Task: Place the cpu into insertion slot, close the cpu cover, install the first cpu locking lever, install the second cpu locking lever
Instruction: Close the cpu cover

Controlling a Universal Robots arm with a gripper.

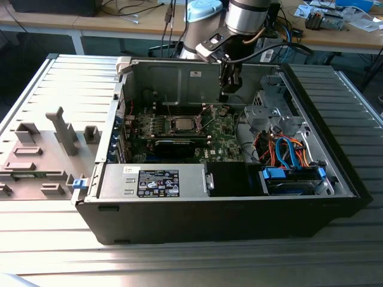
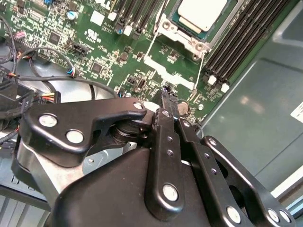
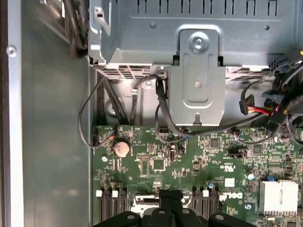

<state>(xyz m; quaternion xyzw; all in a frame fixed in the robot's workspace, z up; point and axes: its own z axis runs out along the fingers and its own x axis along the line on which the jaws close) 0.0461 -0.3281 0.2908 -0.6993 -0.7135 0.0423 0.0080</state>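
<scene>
The cpu [image 2: 202,12] shows its silver-grey face in the insertion slot [image 1: 182,124] on the green board. A silver frame, the cpu cover [image 2: 188,41], lies around it. Thin wire levers [image 2: 150,46] run past the socket's corner; I cannot tell whether they are latched. In the exterior view my gripper [image 1: 229,89] hangs over the board, toward that view's right of the socket and near the case's back wall. In the second wrist view the gripper [image 2: 166,92] is shut with nothing between its black fingers [image 2: 163,123], its tip a short way from the socket. The first wrist view shows the gripper [image 3: 170,201] over the board.
Black memory slots [image 2: 246,33] flank the socket. A coin battery [image 3: 121,148] and a grey metal bracket [image 3: 198,75] with black cables lie beyond the gripper. Orange and blue cables [image 1: 281,149], a long black card [image 1: 173,145] and the power supply [image 1: 152,181] fill the case.
</scene>
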